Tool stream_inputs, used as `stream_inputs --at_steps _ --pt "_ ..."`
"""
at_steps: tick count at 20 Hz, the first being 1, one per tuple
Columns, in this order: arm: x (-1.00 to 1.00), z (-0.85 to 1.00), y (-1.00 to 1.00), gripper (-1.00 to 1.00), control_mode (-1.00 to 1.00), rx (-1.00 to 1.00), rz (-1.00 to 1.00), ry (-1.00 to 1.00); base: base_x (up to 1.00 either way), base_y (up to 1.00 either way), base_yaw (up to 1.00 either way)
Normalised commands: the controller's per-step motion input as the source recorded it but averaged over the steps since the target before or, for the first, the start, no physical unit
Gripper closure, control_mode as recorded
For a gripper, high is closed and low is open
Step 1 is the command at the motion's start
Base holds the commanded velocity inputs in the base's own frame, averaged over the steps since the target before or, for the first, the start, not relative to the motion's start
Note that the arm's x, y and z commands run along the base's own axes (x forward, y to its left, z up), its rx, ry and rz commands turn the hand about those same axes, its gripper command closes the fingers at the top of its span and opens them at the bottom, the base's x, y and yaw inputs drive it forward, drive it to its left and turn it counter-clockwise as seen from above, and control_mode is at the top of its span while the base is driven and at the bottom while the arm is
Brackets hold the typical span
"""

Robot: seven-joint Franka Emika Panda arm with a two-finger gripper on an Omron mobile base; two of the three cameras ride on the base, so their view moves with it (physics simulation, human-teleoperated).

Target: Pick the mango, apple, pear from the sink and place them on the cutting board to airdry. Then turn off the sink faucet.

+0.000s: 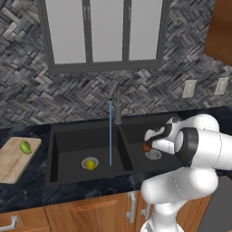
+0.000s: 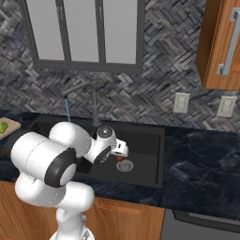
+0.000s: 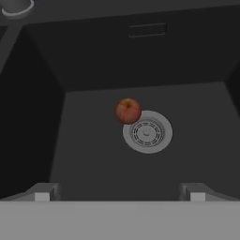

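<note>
Flat, even rendered light is filling both base views, with no clear source showing and hardly any cast shadows. The window panes (image 1: 106,29) are reading as blank pale grey, giving off no glare. The sink (image 1: 72,145) is staying matte and dark, swallowing detail, and the hand view is looking dim and murky. Edges are appearing slightly soft and pixelated throughout, without lens distortion.

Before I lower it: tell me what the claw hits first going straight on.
Likely the sink floor beside the drain; the open claw seems centred just short of the apple, though depth is unclear.
</note>
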Motion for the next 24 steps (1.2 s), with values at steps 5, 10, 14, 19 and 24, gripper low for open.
stream_inputs --at_steps 5,10,14,19,24 --pt "0.20 -0.16 0.00 -1.00 -1.00 0.00 0.00 0.00 0.00 0.00 0.00" --pt "0.21 -0.19 0.00 -1.00 -1.00 0.00 0.00 0.00 0.00 0.00 0.00" --pt "0.21 -0.22 0.00 -1.00 -1.00 0.01 0.00 0.00 0.00 0.00 0.00" --pt "0.15 -0.25 0.00 -1.00 -1.00 0.01 0.00 0.00 0.00 0.00 0.00" --pt "0.15 -0.29 -0.06 -1.00 -1.00 0.01 0.00 0.00 0.00 0.00 0.00"
